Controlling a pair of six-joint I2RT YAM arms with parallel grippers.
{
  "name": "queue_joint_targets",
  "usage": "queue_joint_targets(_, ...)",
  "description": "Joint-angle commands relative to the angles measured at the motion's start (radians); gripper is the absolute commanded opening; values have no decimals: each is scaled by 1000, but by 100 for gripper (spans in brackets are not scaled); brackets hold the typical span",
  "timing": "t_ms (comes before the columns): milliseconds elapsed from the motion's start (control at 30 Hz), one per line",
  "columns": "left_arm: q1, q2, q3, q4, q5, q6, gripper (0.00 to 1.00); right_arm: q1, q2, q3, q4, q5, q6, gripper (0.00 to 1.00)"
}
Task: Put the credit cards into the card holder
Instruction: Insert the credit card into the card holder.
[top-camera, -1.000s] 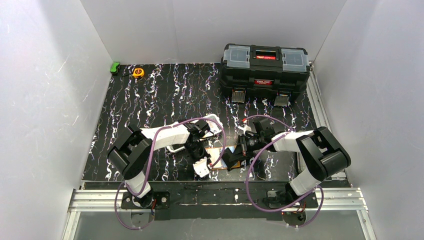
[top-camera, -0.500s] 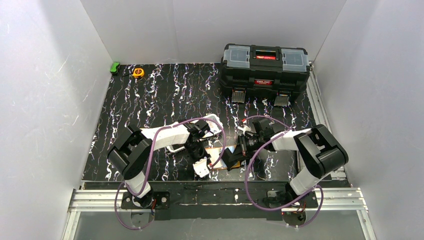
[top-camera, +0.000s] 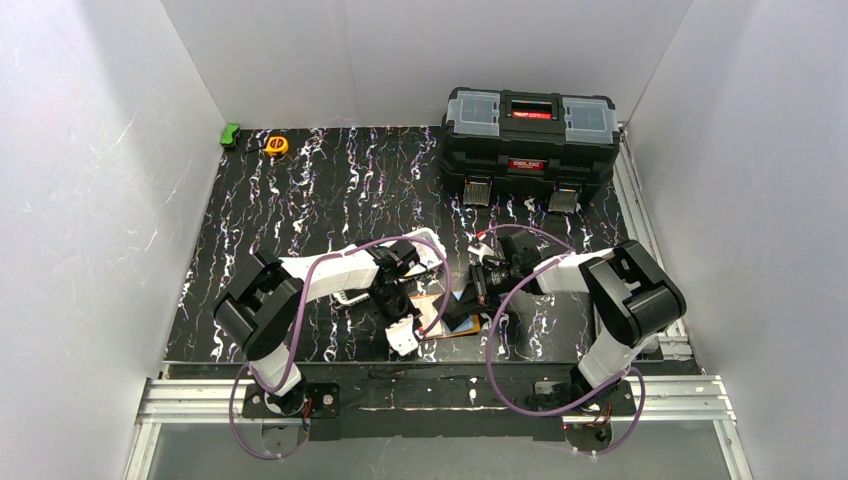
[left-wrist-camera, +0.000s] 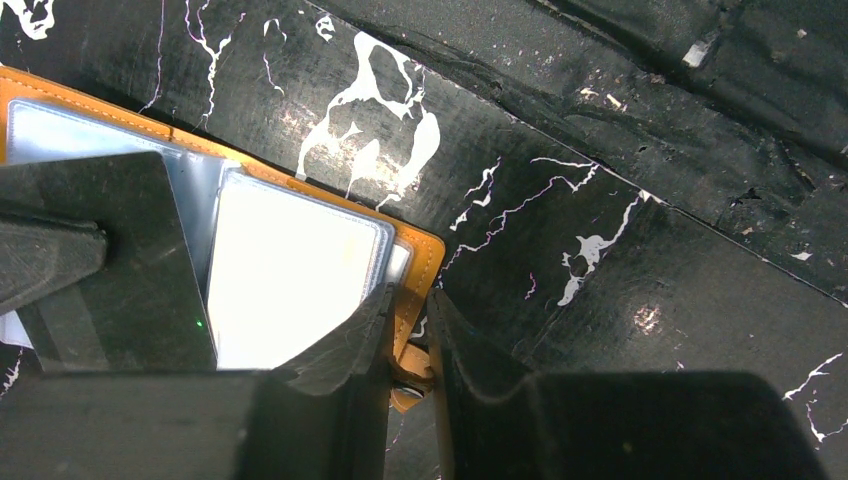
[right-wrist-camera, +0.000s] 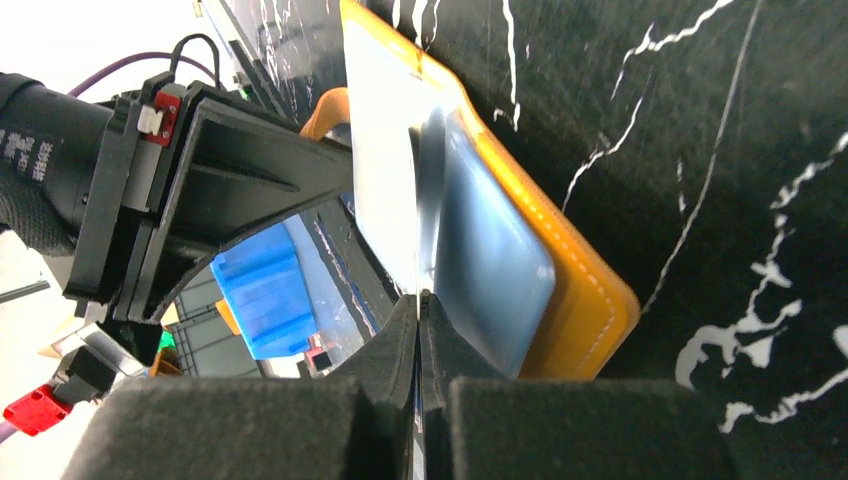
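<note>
1. My left gripper (left-wrist-camera: 410, 300) is clamped on the orange rim of the card holder (left-wrist-camera: 428, 270), right by its tab. That pinch should pin the holder flat and open on the table (top-camera: 330, 190).
2. My right gripper (right-wrist-camera: 418, 298) has its jaws pressed together, as best I can tell on the edge of a dark glossy card (left-wrist-camera: 150, 260) that tilts over the open pockets.
3. To do this well, I should line the card's leading edge up with a pocket mouth and lower its angle. Then I should slide it along the pocket instead of pressing down, since the thin clear plastic could buckle and the card could twist in my grip.
4. The holder lies near the near edge of the table, about midway between my arms.
5. One clear pocket holds a white card (left-wrist-camera: 290, 270). The neighbouring pocket (right-wrist-camera: 490, 260) looks pale blue, and I cannot tell whether it is filled.
6. The toolbox (top-camera: 530, 130) at the far right corner is closed, so its contents are hidden.
</note>
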Motion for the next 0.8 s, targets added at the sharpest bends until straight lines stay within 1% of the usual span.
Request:
queue_joint_targets(0, -8, -18, -32, -22, -19, 9, 16, 7, 33, 52, 0, -13, -12, 1)
queue_joint_targets(267, -8, -21, -36, -18, -20, 11, 15, 30, 72, 73, 17, -32, -5, 1)
queue_joint_targets(567, -8, -22, -40, -9, -18, 12, 15, 53, 64, 38, 47, -46, 8, 1)
queue_joint_targets(767, -10, -30, -40, -12, -13, -4, 15, 54, 67, 55, 71, 41, 27, 1)
